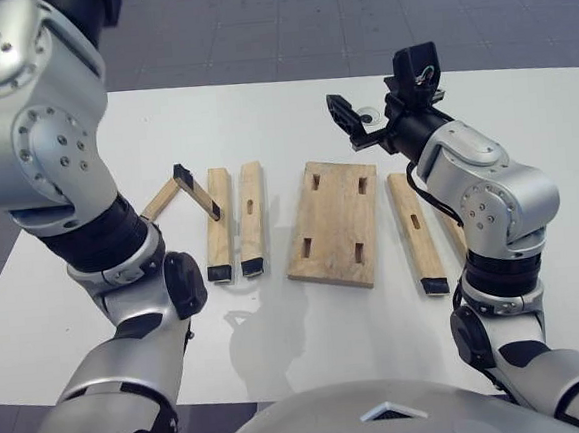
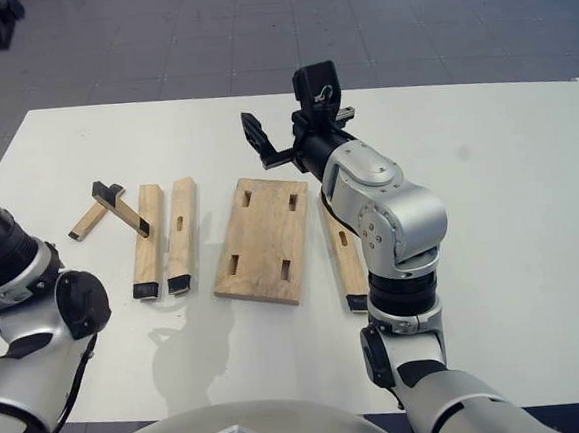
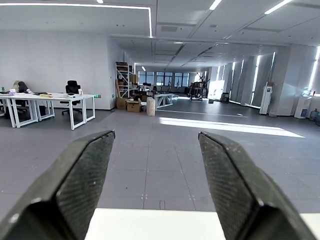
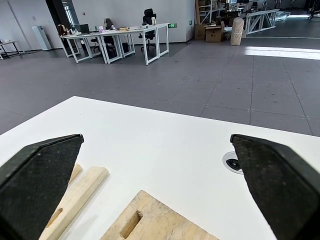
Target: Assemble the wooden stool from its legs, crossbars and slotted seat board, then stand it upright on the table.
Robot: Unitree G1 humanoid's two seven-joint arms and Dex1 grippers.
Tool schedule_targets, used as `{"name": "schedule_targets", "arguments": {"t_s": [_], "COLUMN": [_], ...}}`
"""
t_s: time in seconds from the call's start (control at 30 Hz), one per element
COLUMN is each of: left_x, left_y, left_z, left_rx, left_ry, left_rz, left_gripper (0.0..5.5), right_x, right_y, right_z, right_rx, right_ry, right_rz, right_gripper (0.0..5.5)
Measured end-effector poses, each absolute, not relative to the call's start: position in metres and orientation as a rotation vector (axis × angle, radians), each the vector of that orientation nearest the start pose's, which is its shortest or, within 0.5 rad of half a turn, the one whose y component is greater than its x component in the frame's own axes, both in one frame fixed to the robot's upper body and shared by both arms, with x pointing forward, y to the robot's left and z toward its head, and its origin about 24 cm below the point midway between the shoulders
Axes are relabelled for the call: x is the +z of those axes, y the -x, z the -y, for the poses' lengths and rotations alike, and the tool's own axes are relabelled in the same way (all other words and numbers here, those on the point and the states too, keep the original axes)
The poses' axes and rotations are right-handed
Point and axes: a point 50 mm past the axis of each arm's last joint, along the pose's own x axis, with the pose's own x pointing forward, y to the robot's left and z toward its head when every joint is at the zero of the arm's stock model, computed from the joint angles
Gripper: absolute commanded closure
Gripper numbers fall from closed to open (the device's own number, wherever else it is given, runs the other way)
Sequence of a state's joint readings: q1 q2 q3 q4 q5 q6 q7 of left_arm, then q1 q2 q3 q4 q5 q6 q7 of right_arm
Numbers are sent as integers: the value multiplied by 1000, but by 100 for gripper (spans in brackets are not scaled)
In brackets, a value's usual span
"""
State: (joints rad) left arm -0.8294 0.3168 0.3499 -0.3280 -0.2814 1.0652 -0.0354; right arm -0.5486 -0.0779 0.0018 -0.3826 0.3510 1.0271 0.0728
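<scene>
While only one crossbar is fitted into a leg, the left eye view has the slotted seat board (image 1: 332, 223) lying flat at the middle of the table (image 1: 533, 127), its long axis running away from the robot. Two legs (image 1: 218, 222) lie side by side to its left, with one crossbar standing in the left leg's slot and the other lying further left. The right gripper (image 1: 380, 94) hovers above the board's far right corner, fingers apart and empty.

From the right eye view, a third leg (image 2: 346, 252) lies just beside the board's right edge and parallel to it, partly under the right forearm.

Seen from the left wrist, the left gripper (image 3: 155, 190) has its fingers partly open on nothing and looks out over the table's far edge (so it is likely held high, well apart from the parts).

Looking from the right wrist, the board's slotted end sits below and between the spread fingers. The right arm is the nearer one; I judge that a pick needs a descent, jaws across the short width
</scene>
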Motion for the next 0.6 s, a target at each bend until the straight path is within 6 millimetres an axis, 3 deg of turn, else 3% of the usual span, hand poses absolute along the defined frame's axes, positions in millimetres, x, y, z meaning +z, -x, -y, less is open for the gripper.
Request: {"name": "schedule_targets", "arguments": {"t_s": [0.03, 0.07, 0.17, 0.23, 0.33, 0.43, 0.53, 0.6], "left_x": [251, 215, 92, 57, 64, 88, 136, 187], "left_y": [-316, -321, -312, -301, -303, -311, -319, -321], "left_z": [-201, -203, -220, -231, -239, -236, -224, -209], "left_rx": [-47, -67, -39, 10, 38, 21, -32, -85], "left_ry": [85, 129, 264, 301, 330, 338, 337, 325], "left_rz": [64, -48, -379, -447, -359, -253, -110, 15], "left_gripper": [239, 239, 239, 239, 239, 239, 239, 239], "right_x": [180, 180, 180, 182, 179, 171, 173, 172], "right_y": [-297, -297, -297, -298, -295, -292, -290, -289], "right_z": [92, 92, 92, 95, 96, 96, 93, 92], "right_rx": [461, 461, 455, 440, 422, 406, 417, 425], "right_ry": [-91, -91, -97, -112, -134, -148, -151, -149], "right_rz": [-132, -132, -127, -113, -113, -134, -129, -137], "right_gripper": [0, 0, 0, 0, 0, 0, 0, 0]}}
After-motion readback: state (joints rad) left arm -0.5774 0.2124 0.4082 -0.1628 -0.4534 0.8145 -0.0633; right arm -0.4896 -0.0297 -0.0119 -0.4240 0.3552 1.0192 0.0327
